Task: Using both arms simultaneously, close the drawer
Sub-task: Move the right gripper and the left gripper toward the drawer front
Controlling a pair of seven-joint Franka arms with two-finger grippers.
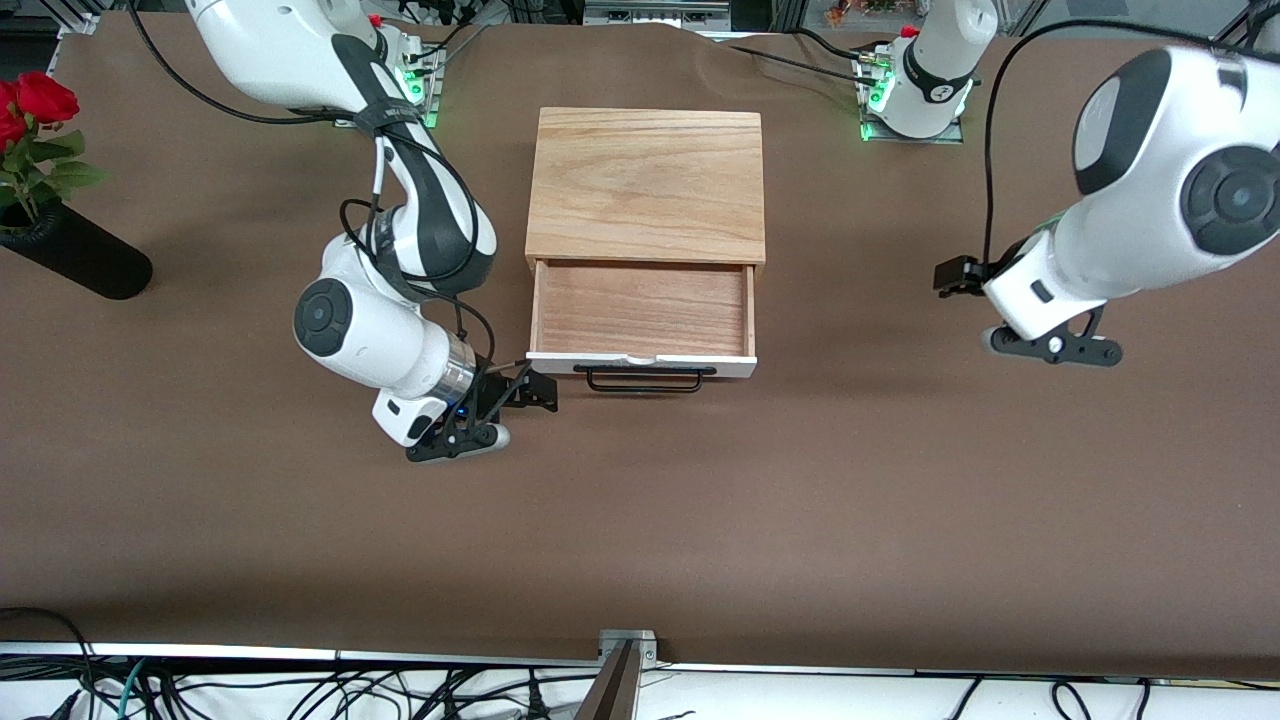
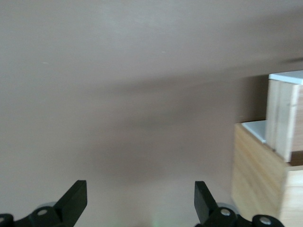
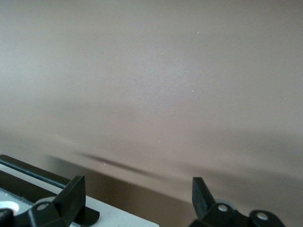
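The drawer (image 1: 640, 310) stands pulled out of the light-wood box (image 1: 648, 185), with its white front panel (image 1: 640, 364) and black bar handle (image 1: 645, 379) toward the front camera. My right gripper (image 1: 540, 392) is open and empty, low at the panel's corner toward the right arm's end. In the right wrist view (image 3: 137, 196) the white panel (image 3: 118, 215) and handle (image 3: 28, 171) lie by one finger. My left gripper (image 1: 950, 275) is open and empty, above the table toward the left arm's end, apart from the drawer. The left wrist view (image 2: 140, 201) shows the box (image 2: 258, 175) at one edge.
A black vase (image 1: 75, 260) with red roses (image 1: 35, 105) lies at the right arm's end of the table. The brown table cover (image 1: 640, 520) spreads wide nearer the front camera. A metal bracket (image 1: 625, 648) and cables sit at the table's front edge.
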